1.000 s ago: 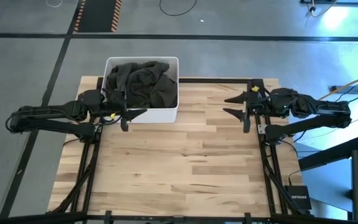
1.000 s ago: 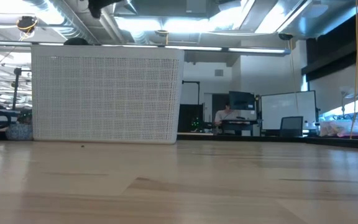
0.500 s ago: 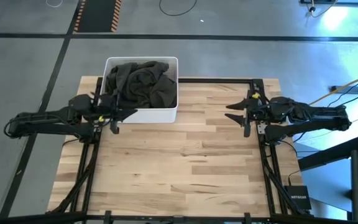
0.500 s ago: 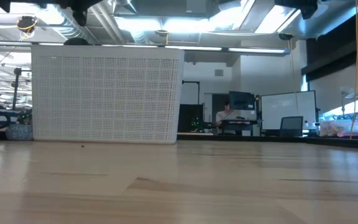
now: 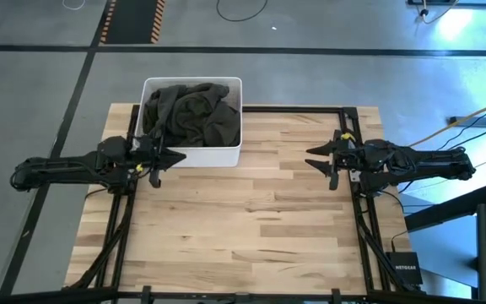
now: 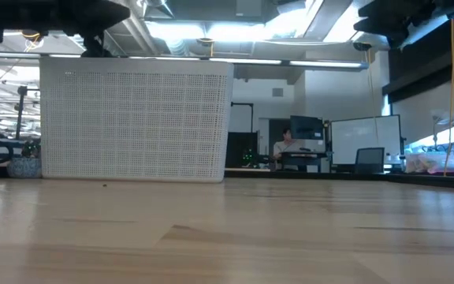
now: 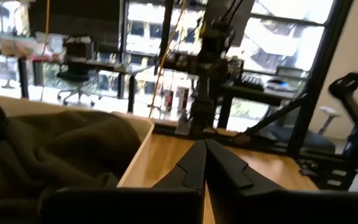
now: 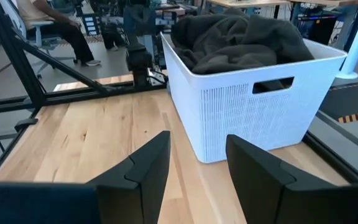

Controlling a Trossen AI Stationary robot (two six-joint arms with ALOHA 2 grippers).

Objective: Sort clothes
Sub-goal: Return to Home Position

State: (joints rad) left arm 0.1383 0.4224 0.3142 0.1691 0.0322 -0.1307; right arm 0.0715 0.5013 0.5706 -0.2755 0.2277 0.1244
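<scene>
On the pale wooden table, dark olive-grey fabric clothes filled a white plastic tub just beside the closed, empty left tool; the right tool gaped empty, well apart.

Both are matte black: the left arm and the right arm are slim jointed tubes with thin black cable alongside. The left gripper and right gripper have tapering wedge-shaped fingers, each wrist tagged with a small yellow marking (bright against the black).
</scene>
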